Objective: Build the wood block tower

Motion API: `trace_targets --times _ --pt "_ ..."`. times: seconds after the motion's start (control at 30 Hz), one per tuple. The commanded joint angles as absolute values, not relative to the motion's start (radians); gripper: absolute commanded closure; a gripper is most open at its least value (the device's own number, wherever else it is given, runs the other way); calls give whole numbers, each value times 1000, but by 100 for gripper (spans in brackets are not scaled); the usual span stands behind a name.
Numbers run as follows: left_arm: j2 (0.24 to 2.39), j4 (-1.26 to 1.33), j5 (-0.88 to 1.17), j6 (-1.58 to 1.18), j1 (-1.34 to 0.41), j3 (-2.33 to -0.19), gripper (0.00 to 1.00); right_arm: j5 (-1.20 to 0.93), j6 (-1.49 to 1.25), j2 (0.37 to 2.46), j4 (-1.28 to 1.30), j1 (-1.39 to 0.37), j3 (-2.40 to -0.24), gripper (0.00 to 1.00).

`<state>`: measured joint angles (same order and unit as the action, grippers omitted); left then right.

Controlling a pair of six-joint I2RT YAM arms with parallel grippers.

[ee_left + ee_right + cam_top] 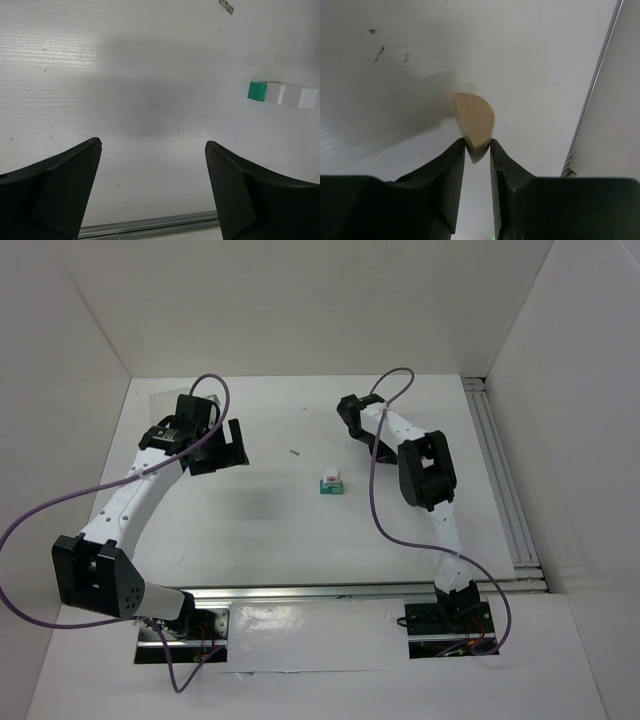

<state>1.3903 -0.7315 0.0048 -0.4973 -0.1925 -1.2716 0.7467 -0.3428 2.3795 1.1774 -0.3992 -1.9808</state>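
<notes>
Fingers (pixel 451 172) of the right gripper (pixel 477 144) are clamped on the tan half-round block. We see its pale, grained half-round face jutting beyond the black tips, its lower edge wedged between them. Held this way, it hangs above the white table (pixel 395 60) and casts a soft shadow there. A metal rail (pixel 600 85) runs along the right of that wrist view. From above, we place this gripper to the right of the table's middle, well apart from the other two blocks.

The left gripper (pixel 154 145) stands with its jaws wide apart, above the table's far left part. Ahead of it, to the right in its wrist view, we see the teal-green cube (pixel 257 91) touching the white cube (pixel 300 97). In the top view the pair sits near the middle of the table, between the two grippers. The white cube appears to rest on the teal one, whose green edge peeks out on the near side. We make out a red mark on the white cube's near face, too small to read. A small dark speck (pixel 294 452) lies beyond the pair, and purple cables (pixel 30 525) loop from both arms.
</notes>
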Motion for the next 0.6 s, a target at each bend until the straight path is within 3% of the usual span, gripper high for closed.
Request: trace_targets --times 0.0,0.17,0.3,0.57 --pt "1358 -727 3 -483 -196 -1305 2 772 -353 2439 1243 -422 -2068 67" --pt "1358 -727 3 -483 -196 -1296 2 793 -353 2520 1295 -454 -2178 64" --pt "1348 -727 -8 -483 -196 -1296 2 793 -344 2556 1305 -472 -2224 54" --pt "1348 -727 -8 -483 -196 -1296 2 775 -333 2586 1305 -491 -2313 50"
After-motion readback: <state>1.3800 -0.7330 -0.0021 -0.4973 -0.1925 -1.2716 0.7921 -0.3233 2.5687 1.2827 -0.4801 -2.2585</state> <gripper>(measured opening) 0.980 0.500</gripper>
